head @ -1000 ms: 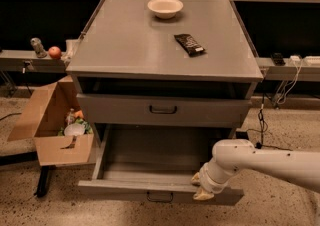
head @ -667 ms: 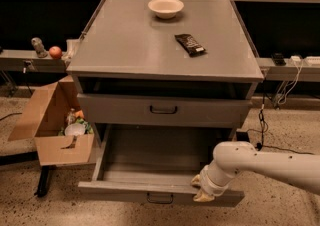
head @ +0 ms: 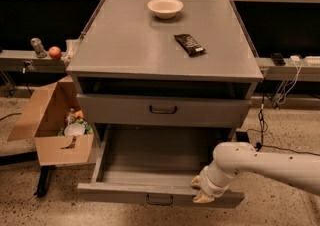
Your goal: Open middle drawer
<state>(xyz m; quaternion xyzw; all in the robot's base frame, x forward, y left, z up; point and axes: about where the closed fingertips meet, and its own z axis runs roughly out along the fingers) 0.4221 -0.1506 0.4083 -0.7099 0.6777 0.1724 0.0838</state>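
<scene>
Since the middle drawer [head: 130, 194] already stands pulled far out at the lower centre of the frame, its bare grey floor exposed, the opening looks as good as done. At most a last short pull and a withdrawal remain. Its small loop handle [head: 160, 200] hangs free at the front. The gripper [head: 202, 191] sits on the drawer's front rim, right of that handle, at lower right; whether it is clamped on the rim or loose, I cannot tell. Above, the drawer [head: 125, 110] under the cabinet top [head: 135, 45] is pushed in. Compared with a second ago, drawer and gripper have barely shifted.
</scene>
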